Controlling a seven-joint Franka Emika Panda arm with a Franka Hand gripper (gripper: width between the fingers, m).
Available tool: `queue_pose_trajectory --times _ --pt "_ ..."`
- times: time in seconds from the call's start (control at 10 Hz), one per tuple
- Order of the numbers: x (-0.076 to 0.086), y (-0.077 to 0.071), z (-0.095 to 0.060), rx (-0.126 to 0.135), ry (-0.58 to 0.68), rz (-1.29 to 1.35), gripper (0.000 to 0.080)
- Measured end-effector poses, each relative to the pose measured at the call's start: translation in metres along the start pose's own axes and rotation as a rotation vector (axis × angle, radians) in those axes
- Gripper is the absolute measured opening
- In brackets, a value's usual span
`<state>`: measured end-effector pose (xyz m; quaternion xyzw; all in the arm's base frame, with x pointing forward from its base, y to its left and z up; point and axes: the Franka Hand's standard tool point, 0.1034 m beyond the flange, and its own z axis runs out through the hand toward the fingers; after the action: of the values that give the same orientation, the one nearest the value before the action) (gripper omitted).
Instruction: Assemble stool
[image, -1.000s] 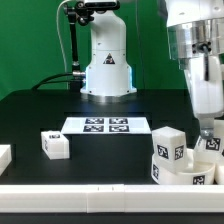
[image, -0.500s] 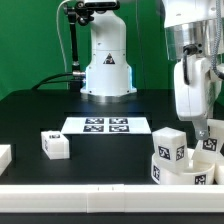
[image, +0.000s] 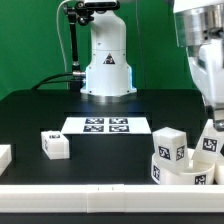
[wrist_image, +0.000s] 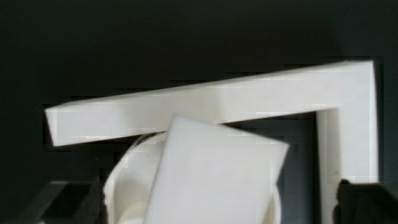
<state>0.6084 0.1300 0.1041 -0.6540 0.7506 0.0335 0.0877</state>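
The claw (wrist_image: 210, 205), spread wide, straddles a white blocky leg (wrist_image: 214, 165) upright on the round, tagged seat (image: 180, 172).

Round seat (image: 186, 173) sat at the exterior view's right, tagged legs (image: 168, 142) upright on it, loose leg (image: 55, 144) lay near marker board (image: 105, 125).

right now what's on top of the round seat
On the seat stand two tagged white blocks: the left leg and the right leg in the exterior view. The rim hides how their bases sit.
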Motion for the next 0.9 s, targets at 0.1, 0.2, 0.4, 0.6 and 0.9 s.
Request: queue_pose_trajectory --times 0.1,0.2,0.4,0.6,0.9 --pt "0.0015 -0.0003 0.0007 0.002 0.002 -0.104 0.0649" --pt "0.0023 0.0002 0.002 0.0 0.003 -0.168 0.0649" --pt "0.0025 0.0012 0.003 -0.007 0.017 -0.367 0.0649" --pt "-0.0017 0.0035 0.0036 -0.028 0.059 -0.664 0.0649" --pt "-0.0049 0.0031 0.0033 -0.037 0.058 -1.104 0.0649"
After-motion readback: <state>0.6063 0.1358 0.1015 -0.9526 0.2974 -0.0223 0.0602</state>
